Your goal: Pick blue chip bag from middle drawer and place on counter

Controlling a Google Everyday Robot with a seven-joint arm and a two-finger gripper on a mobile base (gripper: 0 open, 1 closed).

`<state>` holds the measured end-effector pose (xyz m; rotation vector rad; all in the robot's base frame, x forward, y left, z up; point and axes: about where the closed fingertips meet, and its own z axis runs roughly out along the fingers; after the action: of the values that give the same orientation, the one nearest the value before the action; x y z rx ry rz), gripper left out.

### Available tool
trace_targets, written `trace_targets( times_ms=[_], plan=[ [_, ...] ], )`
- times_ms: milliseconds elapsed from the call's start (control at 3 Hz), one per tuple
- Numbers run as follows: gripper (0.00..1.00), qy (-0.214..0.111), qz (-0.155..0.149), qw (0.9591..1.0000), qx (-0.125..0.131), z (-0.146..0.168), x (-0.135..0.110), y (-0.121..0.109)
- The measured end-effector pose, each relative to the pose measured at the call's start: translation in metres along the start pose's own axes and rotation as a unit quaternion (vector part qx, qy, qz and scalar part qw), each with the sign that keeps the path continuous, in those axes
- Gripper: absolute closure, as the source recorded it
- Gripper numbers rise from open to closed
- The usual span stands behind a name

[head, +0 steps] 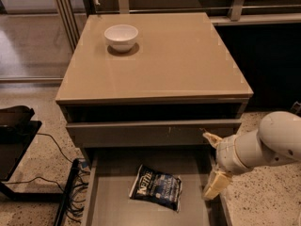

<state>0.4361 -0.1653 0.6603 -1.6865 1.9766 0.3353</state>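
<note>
The middle drawer [113, 206] runs off the bottom edge, so its front end is unseen, and its back edge is hidden beneath the drawer front [141, 133] above. The gripper [212, 163], fingers spread, hangs at the drawer's right edge and covers part of that wall; its arm [277, 142] is cut by the right edge. On the blue chip bag [156, 187] the small print (below the white lettering) is too blurred to read. The slot [150, 112] under the counter [178, 60] is too dark to see into. A black stand [14, 135] is cut off at left.
</note>
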Motion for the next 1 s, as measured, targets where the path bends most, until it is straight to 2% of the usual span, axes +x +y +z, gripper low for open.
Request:
trace_targets(
  times_ms=[333, 667, 1000],
  plan=[
    [0.0, 0.016, 0.025, 0.9996, -0.001, 0.045, 0.027, 0.002],
    [0.0, 0.016, 0.025, 0.9996, -0.001, 0.045, 0.027, 0.003],
    [0.0, 0.003, 0.027, 0.9995, -0.014, 0.065, 0.024, 0.006]
  ],
)
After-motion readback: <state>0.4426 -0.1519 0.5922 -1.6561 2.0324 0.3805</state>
